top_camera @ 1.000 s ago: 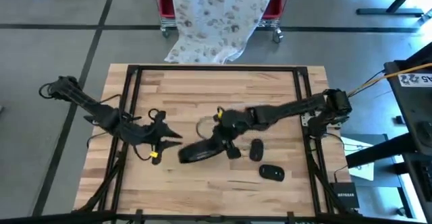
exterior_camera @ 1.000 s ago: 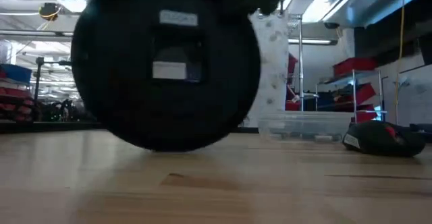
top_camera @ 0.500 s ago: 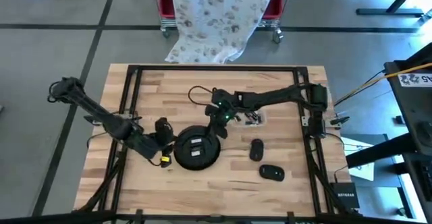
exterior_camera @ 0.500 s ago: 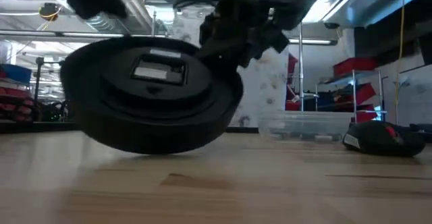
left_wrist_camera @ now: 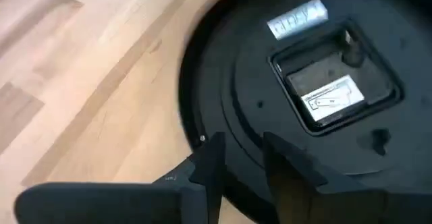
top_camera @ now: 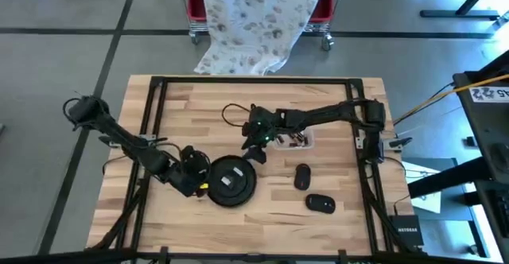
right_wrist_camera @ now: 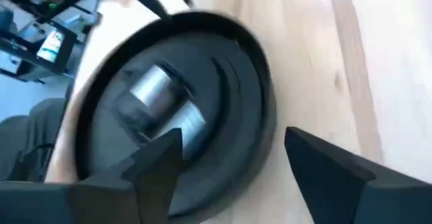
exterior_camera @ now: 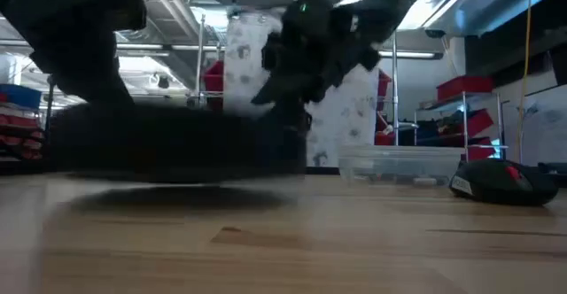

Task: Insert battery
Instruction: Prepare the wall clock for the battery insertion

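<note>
A second ago I had the round black device point(top_camera: 231, 181) standing on edge, half a second ago tilted; now it is held roughly level just above the desk point(top_camera: 262, 105), compartment side up, with the white label showing in the open bay. My right claw point(top_camera: 256, 141) has let go and pulled back from it, fingers spread, hanging above and just behind the disc. My left claw point(top_camera: 196, 182) has swung in and closed the gap, its fingers point(left_wrist_camera: 209, 166) now pinching the rim on its side.
</note>
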Robot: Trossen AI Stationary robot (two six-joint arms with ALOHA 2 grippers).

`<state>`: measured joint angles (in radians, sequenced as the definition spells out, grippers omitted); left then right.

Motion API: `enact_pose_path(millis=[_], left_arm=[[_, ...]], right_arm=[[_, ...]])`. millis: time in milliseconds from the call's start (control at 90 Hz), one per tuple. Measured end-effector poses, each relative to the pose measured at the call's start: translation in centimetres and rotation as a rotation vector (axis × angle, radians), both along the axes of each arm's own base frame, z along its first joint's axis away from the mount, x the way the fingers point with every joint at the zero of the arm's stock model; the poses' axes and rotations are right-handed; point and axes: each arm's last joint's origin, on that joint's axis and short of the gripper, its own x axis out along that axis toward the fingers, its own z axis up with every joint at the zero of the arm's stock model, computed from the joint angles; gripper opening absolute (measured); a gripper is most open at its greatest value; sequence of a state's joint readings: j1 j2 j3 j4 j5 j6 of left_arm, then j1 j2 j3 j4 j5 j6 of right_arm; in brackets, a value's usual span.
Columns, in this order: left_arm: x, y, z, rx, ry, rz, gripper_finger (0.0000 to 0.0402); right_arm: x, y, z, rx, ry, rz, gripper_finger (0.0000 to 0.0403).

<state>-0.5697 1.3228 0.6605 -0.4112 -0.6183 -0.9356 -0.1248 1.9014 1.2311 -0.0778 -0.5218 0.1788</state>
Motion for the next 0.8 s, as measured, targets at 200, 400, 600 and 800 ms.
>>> enact_pose_path(millis=[200, 400, 600, 800], left_arm=[[-0.1, -0.2, 0.0, -0.027, -0.014, 0.021, 0.0081], [-0.5, -1.0, -0.4, -0.09, -0.016, 0.055, 0.0082], [-1.1, -1.7, -0.5, -0.152, -0.025, 0.104, 0.0082], [-0.8, -2.6, -2.0, -0.18, -0.008, 0.136, 0.0082]], right_arm=[[-3.6, 2.8, 5.8, -0.305, -0.006, 0.005, 0.0204], [-6.5, 7.3, 7.5, -0.314, 0.02, 0.165, 0.0181], [-5.9, 13.6, 3.3, -0.23, -0.015, 0.302, 0.0167], [-3.2, 16.6, -1.4, -0.236, -0.089, 0.21, 0.0158]])
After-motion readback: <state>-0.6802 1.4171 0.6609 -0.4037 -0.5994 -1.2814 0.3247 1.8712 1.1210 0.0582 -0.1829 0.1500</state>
